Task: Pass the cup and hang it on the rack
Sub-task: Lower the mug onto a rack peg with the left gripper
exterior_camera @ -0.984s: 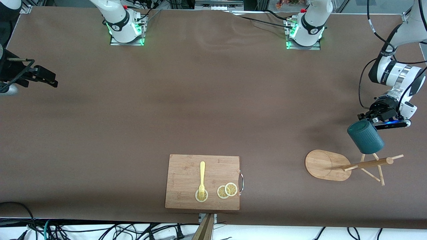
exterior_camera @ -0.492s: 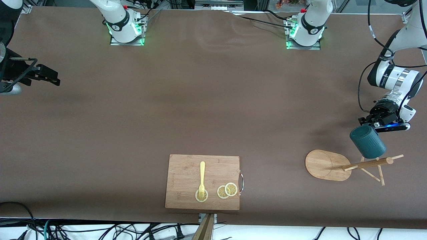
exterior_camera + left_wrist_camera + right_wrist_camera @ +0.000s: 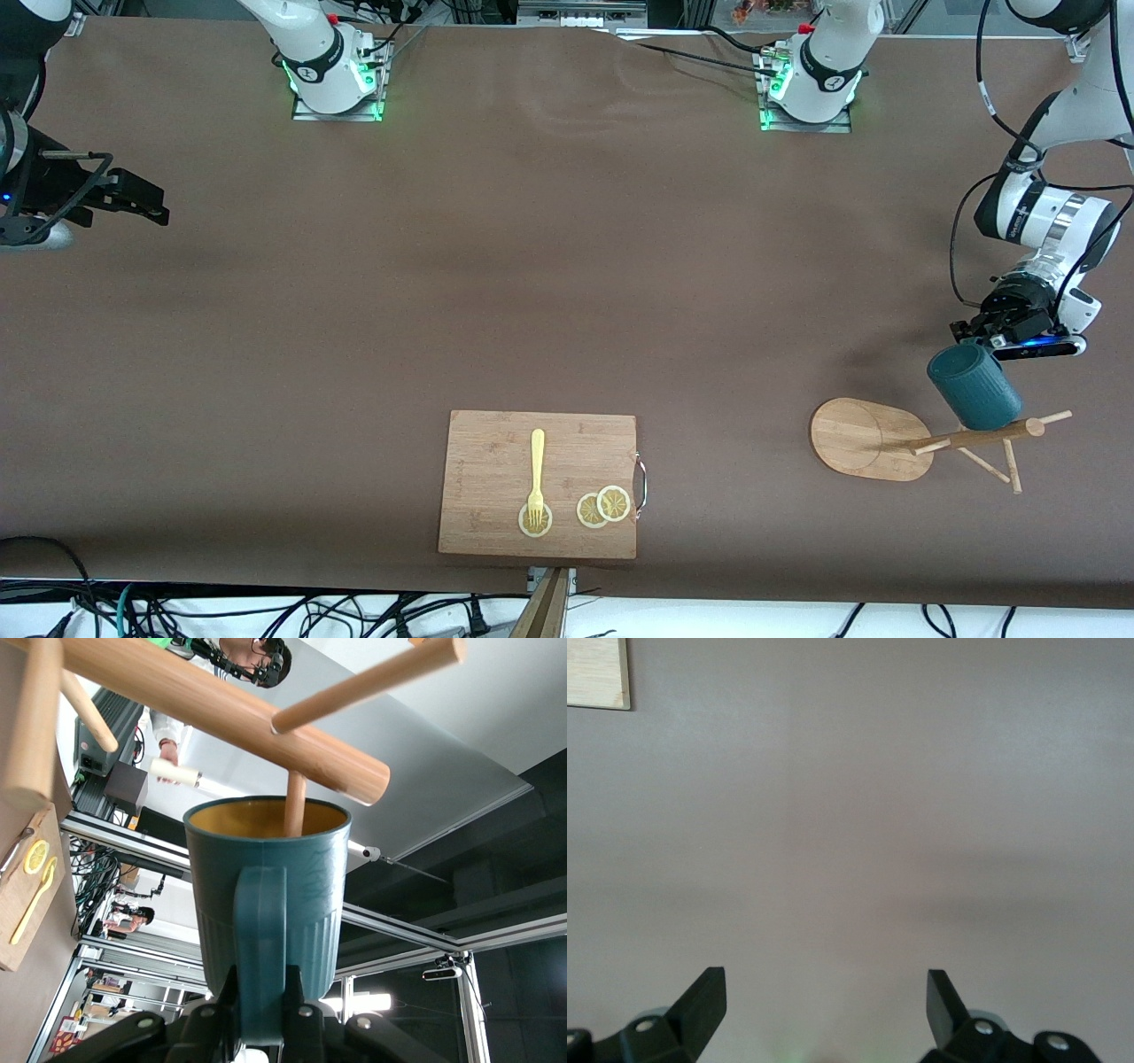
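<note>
Teal ribbed mug [image 3: 974,386] with a mustard-yellow inside hangs in the air at the left arm's end of the brown surface [image 3: 532,283], pinched by its small side handle in the left pincer [image 3: 979,334]. It is tilted, mouth turned toward the light wooden mug stand [image 3: 921,439], which rests on a flat oval base with a central post and thin dowel pegs. In the left wrist view the mug [image 3: 266,912] sits right above the pincer [image 3: 261,1028], whose two fingers press on either side of the handle, and one thin peg of the stand [image 3: 221,704] dips inside the mug's mouth. Whether the peg touches the inner wall, I cannot tell.

The right arm waits at its own end of the surface, its pincer [image 3: 137,199] hovering with fingers spread wide and nothing between them; the right wrist view shows the pincer [image 3: 824,1005] over the bare brown covering.

Near the front camera's edge lies a rectangular bamboo cutting board [image 3: 496,461] with a metal handle, well apart from the stand. On it rest a pale yellow fork [image 3: 537,470] and round lemon slices [image 3: 603,507], the fork's tines lying on one slice.
</note>
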{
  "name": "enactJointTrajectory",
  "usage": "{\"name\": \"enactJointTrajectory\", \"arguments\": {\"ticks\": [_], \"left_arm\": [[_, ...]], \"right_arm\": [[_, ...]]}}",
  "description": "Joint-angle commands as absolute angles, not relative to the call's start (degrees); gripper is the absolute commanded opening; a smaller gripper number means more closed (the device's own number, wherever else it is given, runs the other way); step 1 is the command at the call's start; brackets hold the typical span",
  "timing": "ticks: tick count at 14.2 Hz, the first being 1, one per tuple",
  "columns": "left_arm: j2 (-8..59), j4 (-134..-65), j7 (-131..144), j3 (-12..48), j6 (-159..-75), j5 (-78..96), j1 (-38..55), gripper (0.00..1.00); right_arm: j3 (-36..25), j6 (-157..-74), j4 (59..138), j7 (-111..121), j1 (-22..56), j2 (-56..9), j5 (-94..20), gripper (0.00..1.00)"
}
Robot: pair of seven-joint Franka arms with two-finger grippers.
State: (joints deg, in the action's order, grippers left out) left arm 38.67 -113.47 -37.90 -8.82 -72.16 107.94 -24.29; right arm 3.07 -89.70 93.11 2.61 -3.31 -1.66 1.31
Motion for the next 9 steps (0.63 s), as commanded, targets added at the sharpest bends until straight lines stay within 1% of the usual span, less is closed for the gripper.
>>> {"name": "enactJointTrajectory", "arguments": {"ticks": [1, 2, 3, 4, 5, 6, 7, 9], "left_arm": [[39.9, -112.15, -37.09, -8.96, -72.42, 109.69, -24.61, 0.0], [40.08, -112.15, -37.18, -9.14, -73.03, 109.6, -24.61, 0.06], [40.08, -111.63, -37.35, -9.4, -73.04, 109.43, -24.61, 0.27], [40.17, -111.53, -37.53, -9.4, -73.04, 109.42, -24.61, 0.39], [40.17, -111.53, -37.53, -9.49, -72.95, 109.34, -24.61, 0.55], [40.08, -111.53, -37.53, -9.49, -72.6, 109.16, -24.61, 0.73], [39.99, -111.53, -37.96, -9.93, -72.42, 108.9, -24.52, 1.0], [39.29, -111.53, -40.42, -11.95, -72.25, 105.58, -24.08, 1.0]], "right_arm": [[3.16, -88.51, 92.29, 3.16, -3.34, -1.41, 0.62, 1.0], [3.25, -88.59, 92.29, 3.16, -3.34, -1.49, 0.53, 1.0], [3.34, -88.68, 92.29, 2.9, -3.34, -1.49, 0.53, 1.0], [3.51, -88.68, 92.29, 2.9, -3.25, -1.49, 0.61, 1.0], [3.78, -88.51, 92.37, 2.9, -3.34, -1.41, 0.53, 1.0], [3.78, -88.51, 92.37, 2.99, -3.34, -1.41, 0.53, 1.0], [3.78, -88.51, 92.37, 2.99, -3.34, -1.41, 0.53, 1.0], [3.78, -88.51, 92.37, 2.99, -3.34, -1.41, 0.53, 1.0]]}}
